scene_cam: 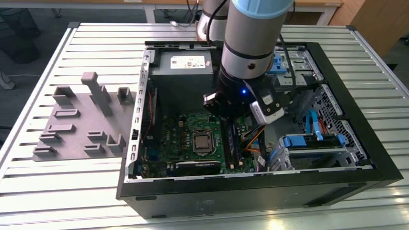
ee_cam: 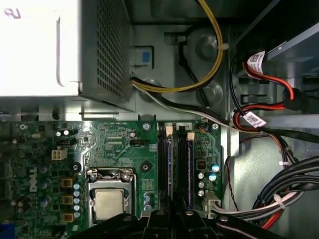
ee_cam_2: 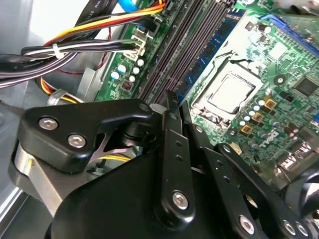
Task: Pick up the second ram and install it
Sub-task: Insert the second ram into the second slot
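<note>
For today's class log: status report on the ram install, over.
Gripper low over memory slots. Blue ram stick standing in a slot. Cable bundle beside slots, not across.

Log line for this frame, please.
gripper: over memory slots, beside CPU socket | second ram: in slot | site: open PC case

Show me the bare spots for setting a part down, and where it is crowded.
Free: slatted table around the grey fixture tray, and its strip at the exterior view's right of the computer case. Crowded: inside the case, where the gripper hangs over the memory slots beside cable bundles.
</note>
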Motion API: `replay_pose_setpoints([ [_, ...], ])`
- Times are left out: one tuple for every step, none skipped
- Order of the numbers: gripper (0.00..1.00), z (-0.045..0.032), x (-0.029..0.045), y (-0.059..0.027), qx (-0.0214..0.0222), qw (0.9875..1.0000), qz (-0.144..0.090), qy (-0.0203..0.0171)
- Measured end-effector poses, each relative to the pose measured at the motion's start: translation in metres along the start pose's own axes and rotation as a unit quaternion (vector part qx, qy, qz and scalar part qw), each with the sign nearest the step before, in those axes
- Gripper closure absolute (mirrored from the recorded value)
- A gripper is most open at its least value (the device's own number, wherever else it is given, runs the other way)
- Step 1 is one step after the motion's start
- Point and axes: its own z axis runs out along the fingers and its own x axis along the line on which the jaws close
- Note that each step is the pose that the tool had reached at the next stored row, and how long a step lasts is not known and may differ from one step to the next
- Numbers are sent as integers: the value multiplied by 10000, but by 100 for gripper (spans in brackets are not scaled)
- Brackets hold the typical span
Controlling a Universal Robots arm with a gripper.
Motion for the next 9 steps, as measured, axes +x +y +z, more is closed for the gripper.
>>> replay_pose_setpoints([
  [86,18,-3,0,-1,10000,7,0],
  [86,36,-6,0,-1,10000,14,0],
  [86,55,-8,0,-1,10000,22,0],
  [86,73,-11,0,-1,10000,30,0],
  [86,89,-13,0,-1,10000,37,0],
  [86,102,-16,-1,-1,10000,43,1],
  [86,107,-16,-1,0,10000,47,2],
  [86,107,-16,-1,0,10000,47,2],
  [86,107,-16,-1,1,10000,47,2],
])
